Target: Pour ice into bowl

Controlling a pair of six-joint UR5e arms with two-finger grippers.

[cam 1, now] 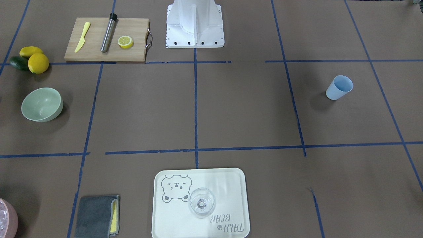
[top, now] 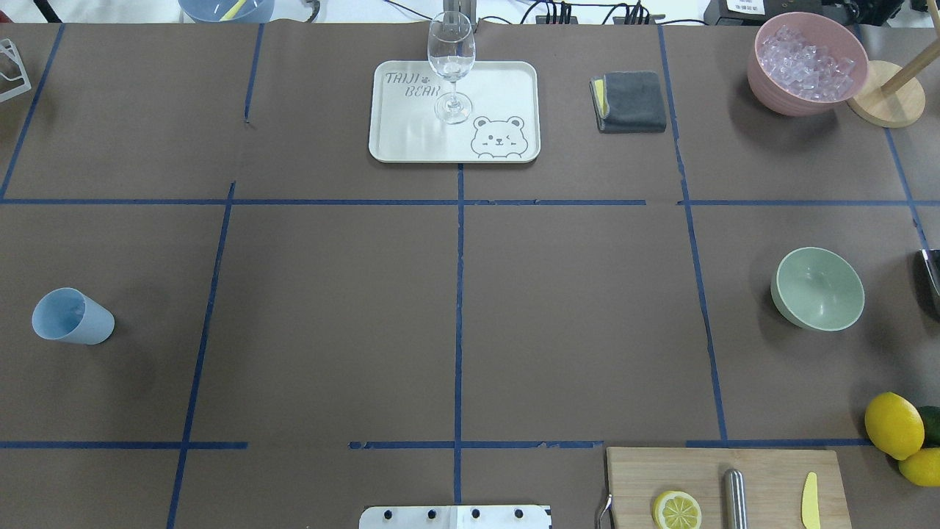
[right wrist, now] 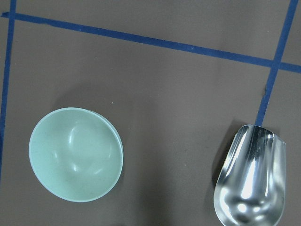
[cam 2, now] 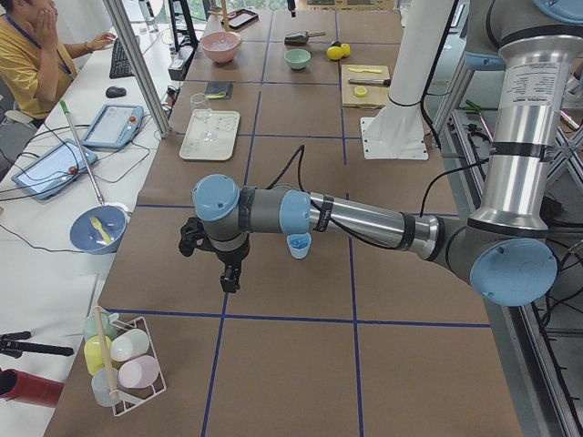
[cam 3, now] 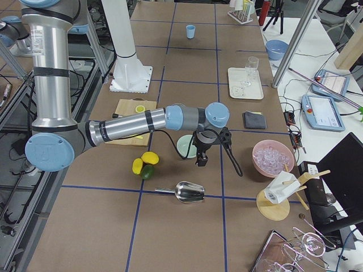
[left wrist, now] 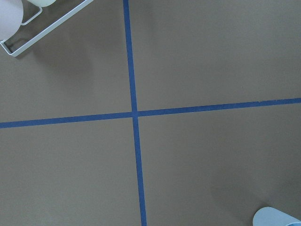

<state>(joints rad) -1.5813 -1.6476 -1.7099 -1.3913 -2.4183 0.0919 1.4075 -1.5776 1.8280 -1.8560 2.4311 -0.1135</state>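
Observation:
The pale green bowl stands upright and empty on the table's right side, also seen in the front view and below the right wrist camera. The ice is in the pink container. My right gripper hangs above the table just beside the bowl. It shows only in the right side view, so I cannot tell whether it is open or shut. My left gripper hovers over the table near a blue cup, and its state cannot be told either.
A metal scoop lies right of the bowl. A pink container of clear glassy chunks stands far right. The blue cup is at the left. Also here are a tray with a wine glass, a grey cloth, a cutting board and lemons.

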